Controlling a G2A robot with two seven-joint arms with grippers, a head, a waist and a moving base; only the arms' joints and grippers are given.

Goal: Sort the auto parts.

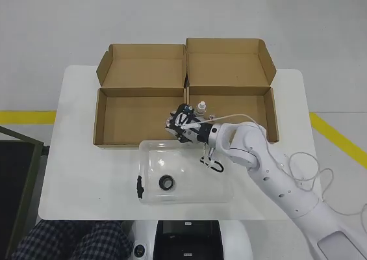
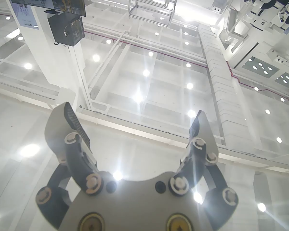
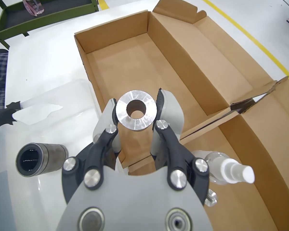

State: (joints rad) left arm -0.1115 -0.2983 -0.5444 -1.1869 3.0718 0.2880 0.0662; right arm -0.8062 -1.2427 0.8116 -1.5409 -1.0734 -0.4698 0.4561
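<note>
My right gripper (image 3: 136,108) is shut on a silver metal ring (image 3: 136,113) with a round hole, held above the near corner of the left cardboard box (image 3: 125,68). In the top view the right gripper (image 1: 182,122) hangs over the seam between the left box (image 1: 138,120) and the right box (image 1: 235,117). A dark cylindrical bearing (image 3: 39,156) lies in the clear plastic bin (image 1: 183,172), seen from above as a dark ring (image 1: 167,183). A small white spray bottle (image 3: 227,168) lies in the right box. My left gripper (image 2: 134,121) is open, pointing up at the ceiling, with nothing between its fingers.
Both boxes have their lids folded back toward the far table edge. The white table (image 1: 79,162) has free room to the left of the bin. A green shelf cart (image 3: 38,8) with a pink bottle stands beyond the table.
</note>
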